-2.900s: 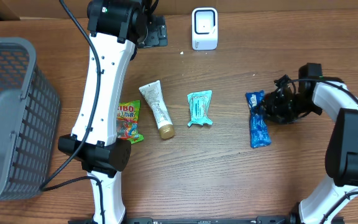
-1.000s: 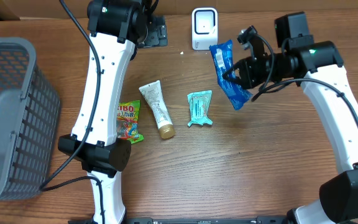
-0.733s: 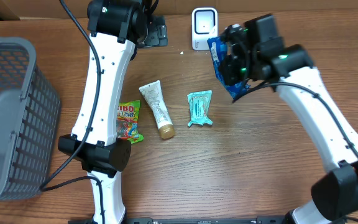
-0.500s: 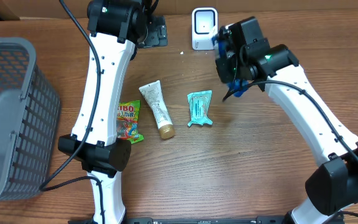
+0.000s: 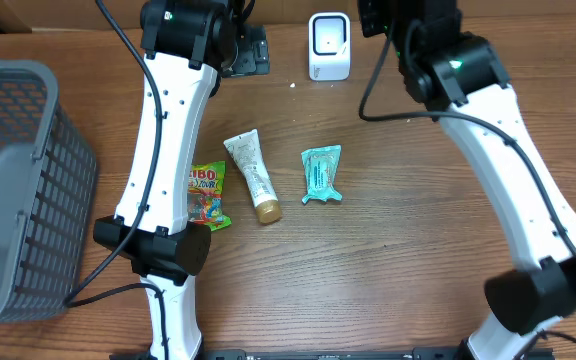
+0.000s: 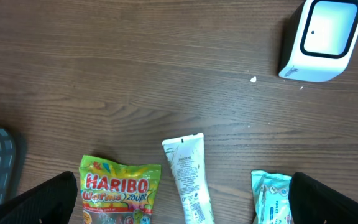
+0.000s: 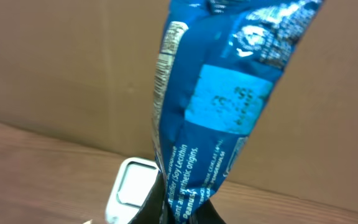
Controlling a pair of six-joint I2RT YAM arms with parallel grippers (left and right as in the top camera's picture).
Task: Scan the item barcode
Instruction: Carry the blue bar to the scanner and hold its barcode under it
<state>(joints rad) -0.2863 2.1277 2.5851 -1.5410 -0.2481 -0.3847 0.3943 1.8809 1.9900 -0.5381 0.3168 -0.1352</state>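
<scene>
My right gripper [image 7: 185, 202] is shut on the lower end of a blue snack packet [image 7: 219, 99], which stands upright and fills the right wrist view. Below and behind it sits the white barcode scanner [image 7: 131, 186], also at the table's back edge [image 5: 329, 45]. In the overhead view the right arm [image 5: 453, 70] reaches to the top edge just right of the scanner, and the packet is hidden there. My left gripper [image 6: 188, 208] hangs open high above the table, near the back [image 5: 243, 45], holding nothing.
A Haribo bag [image 5: 206, 193], a cream tube [image 5: 252, 175] and a teal packet [image 5: 320, 174] lie mid-table, below the left gripper. A grey mesh basket [image 5: 18, 190] stands at the left edge. A cardboard wall rises behind the scanner.
The right arm lifted the blue packet from the table's right side and swung it left and back, up beside the scanner. The left arm has stayed still.
</scene>
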